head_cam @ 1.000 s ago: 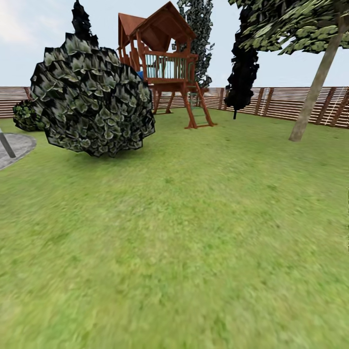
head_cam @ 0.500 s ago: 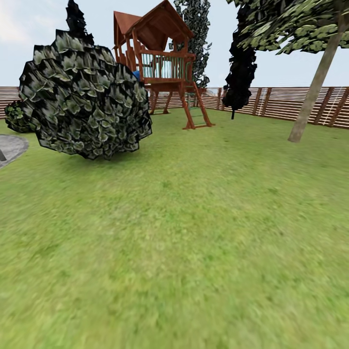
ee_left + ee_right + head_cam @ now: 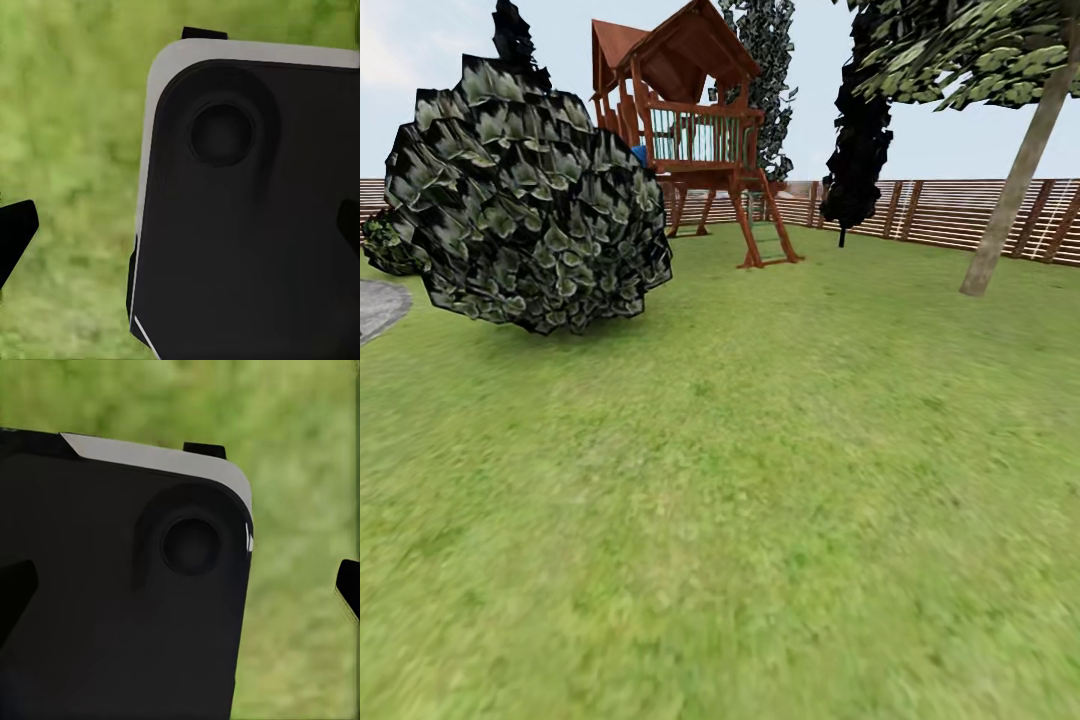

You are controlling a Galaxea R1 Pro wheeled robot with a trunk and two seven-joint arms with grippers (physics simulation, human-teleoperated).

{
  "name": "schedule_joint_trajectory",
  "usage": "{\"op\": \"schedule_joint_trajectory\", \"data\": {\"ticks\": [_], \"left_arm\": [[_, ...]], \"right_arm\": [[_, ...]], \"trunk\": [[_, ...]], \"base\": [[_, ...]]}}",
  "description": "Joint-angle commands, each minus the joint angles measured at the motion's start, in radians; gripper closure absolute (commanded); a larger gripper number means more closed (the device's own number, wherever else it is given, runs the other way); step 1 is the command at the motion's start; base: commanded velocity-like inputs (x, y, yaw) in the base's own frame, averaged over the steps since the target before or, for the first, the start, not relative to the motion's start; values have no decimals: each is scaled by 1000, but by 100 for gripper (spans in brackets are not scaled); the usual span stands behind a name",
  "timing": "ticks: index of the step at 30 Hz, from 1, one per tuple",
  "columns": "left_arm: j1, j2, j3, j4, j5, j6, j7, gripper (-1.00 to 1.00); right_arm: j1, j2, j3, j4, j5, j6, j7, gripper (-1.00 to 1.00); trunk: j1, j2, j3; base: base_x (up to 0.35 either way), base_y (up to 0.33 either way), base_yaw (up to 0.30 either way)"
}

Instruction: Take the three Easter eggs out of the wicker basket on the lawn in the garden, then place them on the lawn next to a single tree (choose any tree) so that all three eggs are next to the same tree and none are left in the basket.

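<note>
The Easter eggs and the wicker basket are out of view. The lawn (image 3: 760,480) spreads wide and flat in front of me in the head view. At the far right of it stands a tree (image 3: 1012,190) with a slim, pale, leaning trunk and blossom-flecked foliage above. In the left wrist view my left gripper (image 3: 180,229) is open, its dark fingertips (image 3: 15,232) at the picture's edges with nothing held. In the right wrist view my right gripper (image 3: 184,589) is open too and holds nothing. Both hang over grass beside a black body panel (image 3: 255,225).
A big round dark bush (image 3: 530,200) stands at the left, with a grey paved patch (image 3: 372,305) beyond it. A red-brown playset (image 3: 700,130) is at the back centre, with a black tree (image 3: 855,140) to its right. A slatted wooden fence (image 3: 940,210) closes the garden.
The whole head view has shifted a little: the bush has slid left and looms larger, and the paved patch has almost left the picture. The camera moved, not the things.
</note>
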Motion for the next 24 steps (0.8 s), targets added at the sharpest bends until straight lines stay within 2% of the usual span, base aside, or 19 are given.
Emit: {"op": "schedule_joint_trajectory", "data": {"ticks": [1,24], "left_arm": [[-1,0,5,1,1,-3,0,-100],[-1,0,5,1,1,-3,0,-100]], "right_arm": [[0,0,0,1,9,-3,-1,-100],[-1,-2,0,-1,9,-2,-1,-100]], "trunk": [[1,0,-1],[1,0,-1]], "base": [[324,0,0],[324,0,-13]]}}
